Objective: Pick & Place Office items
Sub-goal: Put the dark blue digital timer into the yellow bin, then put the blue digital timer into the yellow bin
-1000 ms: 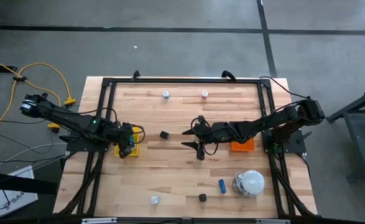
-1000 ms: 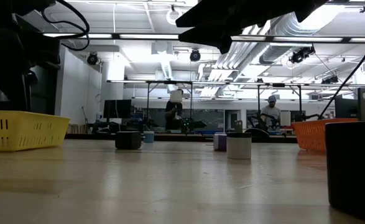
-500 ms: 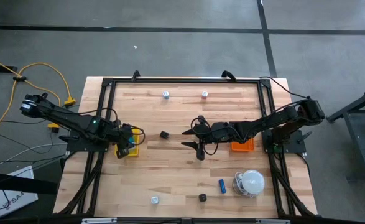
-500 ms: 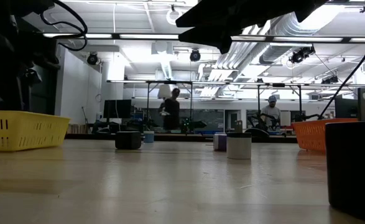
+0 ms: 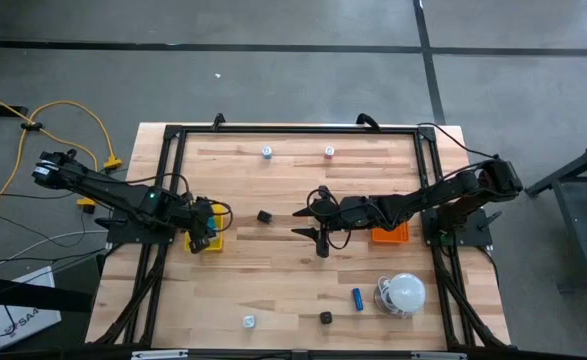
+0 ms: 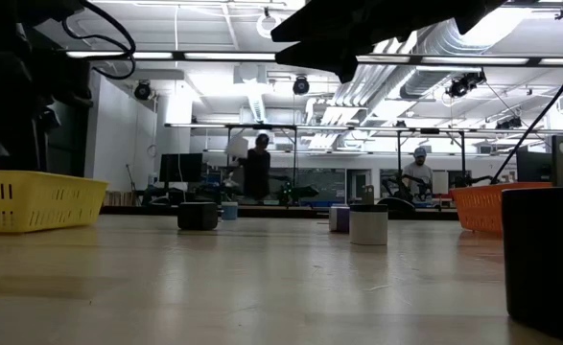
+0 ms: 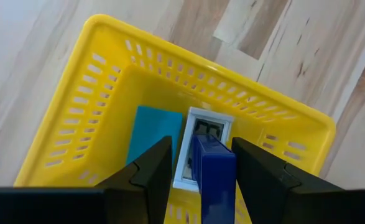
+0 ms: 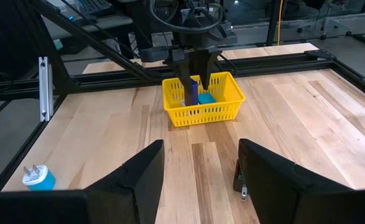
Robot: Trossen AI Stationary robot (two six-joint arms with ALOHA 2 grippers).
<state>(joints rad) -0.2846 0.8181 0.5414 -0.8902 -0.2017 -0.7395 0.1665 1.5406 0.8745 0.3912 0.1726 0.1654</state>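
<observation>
**Left gripper holds a blue stick over the yellow tray**

The left gripper (image 7: 201, 163) hangs above the yellow tray (image 5: 209, 240) at the table's (image 5: 293, 280) nine o'clock edge, its fingers closed on one blue stick (image 7: 211, 171). In the tray lie two things – a teal card (image 7: 150, 133) and a white-framed piece (image 7: 201, 140).

The right gripper (image 5: 313, 224) hovers near the centre, jaws spread wide and holding nothing; the orange tray (image 5: 390, 235) sits toward three o'clock.

Loose on the table: two white round bits at twelve (image 5: 267, 152) (image 5: 329, 151), a third at six (image 5: 248, 321) – two black blocks (image 5: 264, 215) (image 5: 325, 318), one more blue stick (image 5: 357, 298) beside the white dome (image 5: 405, 292).
</observation>
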